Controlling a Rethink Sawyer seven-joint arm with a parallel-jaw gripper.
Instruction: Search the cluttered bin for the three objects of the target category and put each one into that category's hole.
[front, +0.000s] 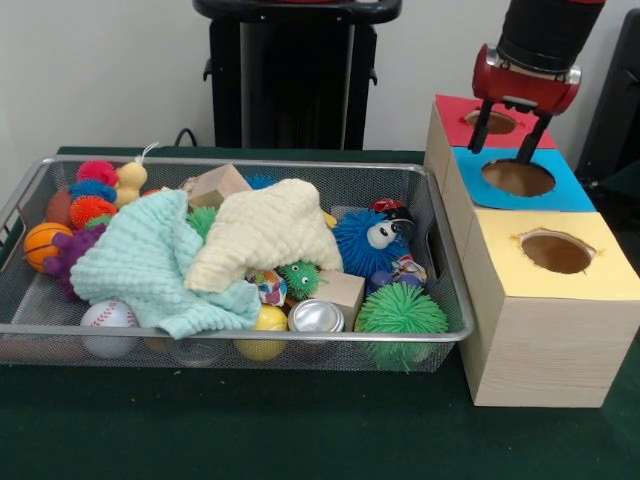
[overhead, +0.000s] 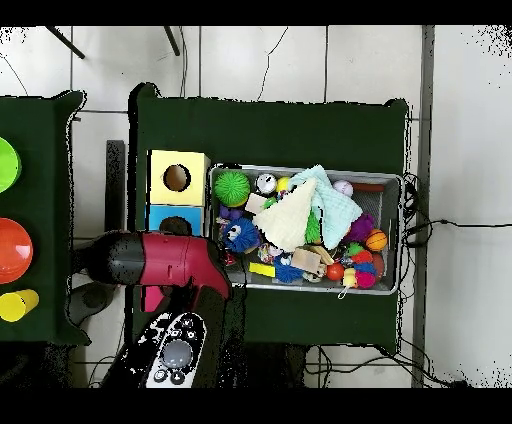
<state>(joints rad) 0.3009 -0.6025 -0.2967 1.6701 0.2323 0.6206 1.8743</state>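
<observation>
The red-and-black arm's claw (front: 508, 138) hangs with its two black prongs spread apart and empty, just above the blue-topped wooden box's hole (front: 517, 178). Beside it on the green surface (front: 300, 430), the wire mesh bin (front: 230, 338) holds spiky balls under a cream cloth (front: 265, 232) and mint cloth (front: 145, 260).

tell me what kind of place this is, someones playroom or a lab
Most likely a robot lab rather than a playroom. A red and black robot arm works at a green-covered table, where a wire bin of toys sits beside wooden sorting boxes with colour-coded holes, and cables trail over the tiled floor.
</observation>
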